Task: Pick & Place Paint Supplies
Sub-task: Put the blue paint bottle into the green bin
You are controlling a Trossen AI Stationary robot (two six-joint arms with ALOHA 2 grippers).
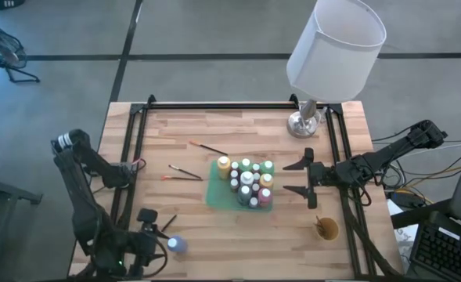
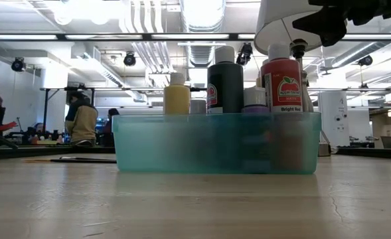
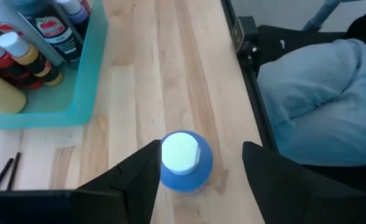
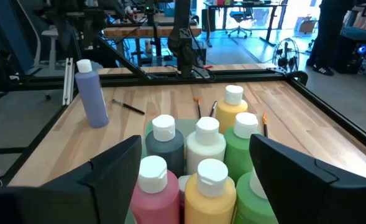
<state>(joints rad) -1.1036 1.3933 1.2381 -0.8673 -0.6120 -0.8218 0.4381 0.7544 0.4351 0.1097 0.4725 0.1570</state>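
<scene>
Bottle [image 1: 176,245], blue with a pale cap, stands alone near the table's [image 1: 238,243] front left corner, and I have my left gripper [image 1: 145,232] near it. From my left wrist camera the cap sits between the two fingers, jaws wide and not touching the sides, so I read nothing as held yet. The bottle stands upright, long axis vertical, and the fingers are still above and short of it, so the coming move turns on closing squarely across its body. My left arm is far nearer to it than the right.

Moving right, three brushes [image 1: 185,174] lie flat on the wood, well apart from the blue bottle and just left of the tray [image 1: 212,196]. Their handles run roughly left to right across the table.

The green tray at the middle holds the cluster of bottles [image 1: 250,182], all upright and packed close: yellow, white, green, red and grey, pale caps up.

Right of the tray my right gripper [image 1: 302,177] hovers just beside the cluster, jaws spread wide and empty, pointing at the bottles. I judge it to be waiting.

Further right, a small tan cup [image 1: 326,229] sits near the front right edge, and a lamp [image 1: 333,51] stands at the back right
</scene>
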